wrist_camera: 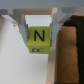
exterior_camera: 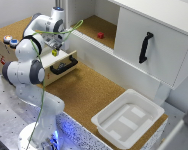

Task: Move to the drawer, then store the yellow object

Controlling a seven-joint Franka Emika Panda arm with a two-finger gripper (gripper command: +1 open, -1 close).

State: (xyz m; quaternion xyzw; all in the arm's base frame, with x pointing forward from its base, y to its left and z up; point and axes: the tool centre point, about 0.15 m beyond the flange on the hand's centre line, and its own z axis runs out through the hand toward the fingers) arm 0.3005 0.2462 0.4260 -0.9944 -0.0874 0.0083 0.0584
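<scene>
Above open drawer, your gripper is clamping yellow object, fingers pressing both sides. Drawer front edge is sitting near block's 3 o'clock; releasing off-centre, you're risking cube clipping rim, bouncing onto cork floor.

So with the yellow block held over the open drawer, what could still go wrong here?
1. The pincer grips the yellow block only by its upper part, so it could slip or twist early.
2. In the wrist view the block sits near the drawer's edge beside the cork surface; released here, it might land outside.
3. The green cable loops close to the pincer and could snag.
</scene>
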